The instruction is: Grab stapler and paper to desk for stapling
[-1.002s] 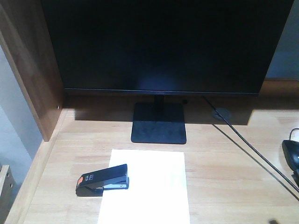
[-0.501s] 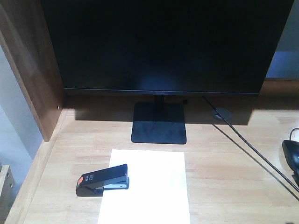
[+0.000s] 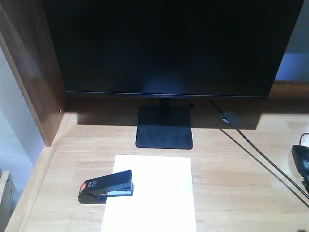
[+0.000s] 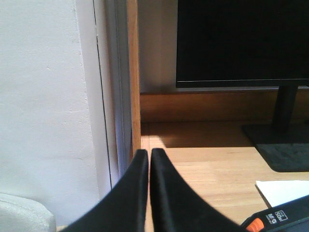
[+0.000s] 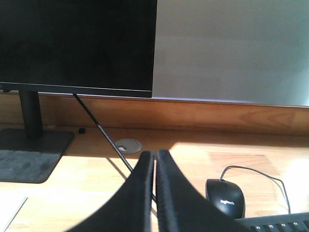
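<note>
Black stapler (image 3: 106, 186) straddles white paper (image 3: 150, 193) left edge — on desk (image 3: 231, 183).

The front-facing view looks down from above the near edge of the desk (image 3: 231, 183), toward the monitor (image 3: 169, 46) at the back edge. The left wrist view sits low near the desk's left edge, facing the back, with its gripper (image 4: 148, 153) in the foreground. The right wrist view sits low toward the right side, also facing back, over its gripper (image 5: 155, 154). All three share the monitor and its stand base (image 3: 164, 127); the mouse (image 5: 225, 197) appears in the front and right views.
</note>
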### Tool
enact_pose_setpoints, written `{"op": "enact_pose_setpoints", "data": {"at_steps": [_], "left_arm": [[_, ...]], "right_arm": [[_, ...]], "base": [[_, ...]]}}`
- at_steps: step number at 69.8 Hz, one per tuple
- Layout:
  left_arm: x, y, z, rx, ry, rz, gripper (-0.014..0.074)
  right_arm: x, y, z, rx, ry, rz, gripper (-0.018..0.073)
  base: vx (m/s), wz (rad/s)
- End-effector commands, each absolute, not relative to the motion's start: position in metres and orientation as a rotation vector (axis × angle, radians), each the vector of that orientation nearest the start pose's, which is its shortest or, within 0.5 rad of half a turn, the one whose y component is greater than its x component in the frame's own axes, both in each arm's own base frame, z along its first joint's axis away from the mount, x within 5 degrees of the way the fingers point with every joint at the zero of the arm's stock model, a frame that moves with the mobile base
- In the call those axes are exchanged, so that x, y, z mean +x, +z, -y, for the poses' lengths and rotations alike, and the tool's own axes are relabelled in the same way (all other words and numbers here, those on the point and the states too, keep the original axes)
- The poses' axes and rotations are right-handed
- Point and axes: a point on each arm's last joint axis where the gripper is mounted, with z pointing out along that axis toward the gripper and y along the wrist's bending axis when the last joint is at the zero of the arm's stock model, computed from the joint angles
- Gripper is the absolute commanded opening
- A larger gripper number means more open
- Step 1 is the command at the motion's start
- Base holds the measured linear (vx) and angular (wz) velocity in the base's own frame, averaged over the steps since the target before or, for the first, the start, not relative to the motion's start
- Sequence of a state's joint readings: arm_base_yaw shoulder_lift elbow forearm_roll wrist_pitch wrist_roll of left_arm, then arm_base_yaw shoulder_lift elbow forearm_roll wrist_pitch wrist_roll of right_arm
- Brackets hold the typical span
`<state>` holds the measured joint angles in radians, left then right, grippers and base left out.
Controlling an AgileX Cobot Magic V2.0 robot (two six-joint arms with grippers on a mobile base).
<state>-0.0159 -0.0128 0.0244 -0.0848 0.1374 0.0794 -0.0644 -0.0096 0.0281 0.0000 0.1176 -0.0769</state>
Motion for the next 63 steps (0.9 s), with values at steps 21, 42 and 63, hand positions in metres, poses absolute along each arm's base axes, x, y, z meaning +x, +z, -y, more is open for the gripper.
{"op": "enact_pose_setpoints", "data": {"at_steps": [21,42,63], "left_arm": [[0.0558,0.1977,0.0015,-0.002,-0.039,-1.551,-0.0006],[0.0558,0.1977,0.0015,-0.002,-0.039,-1.551,-0.0006],[0.0558,0.1977,0.0015,-0.002,-0.039,-1.551,-0.0006]], "right_arm": [[0.0561,0.2006,0.0039,-0.012,-0.124,-1.529,-0.0006],[0.0561,0.2006,0.0039,-0.012,-0.124,-1.529,-0.0006],[0.0561,0.2006,0.0039,-0.012,-0.124,-1.529,-0.0006]], "base": [[0.0,0.0],[0.0,0.0],[0.0,0.0]]}}
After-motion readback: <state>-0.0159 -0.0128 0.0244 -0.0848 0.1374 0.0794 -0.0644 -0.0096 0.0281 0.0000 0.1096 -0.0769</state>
